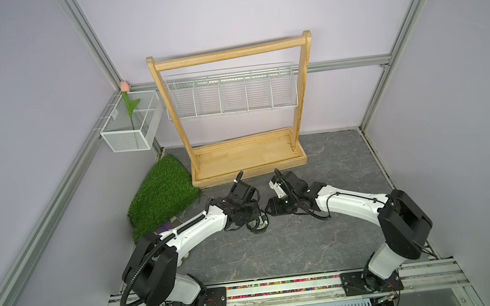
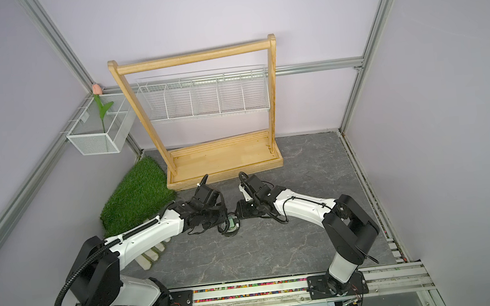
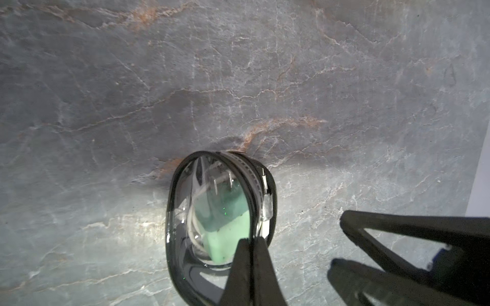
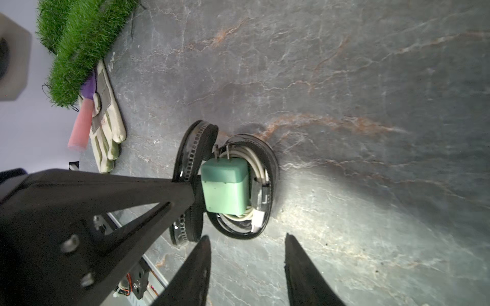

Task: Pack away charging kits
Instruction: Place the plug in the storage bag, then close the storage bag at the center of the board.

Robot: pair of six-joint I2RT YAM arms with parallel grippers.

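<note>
Evidently, the charging kit is lodged in the open pouch, whose lid is pinched upright by the left jaws.

The mint-green charger block is seated in the lower shell of the clear, black-rimmed pouch on the grey worktop, with the white cable coil looped around it and touching it. The block is judged light, stiff and smooth, best taken across its flat sides, clear of the prongs. The coil is judged soft and springy, better pressed down than pulled. The left jaws are closed tight on the zip rim of the lid. The right jaws are parted to a middling gap just beside the pouch, with nothing held between them.
</note>
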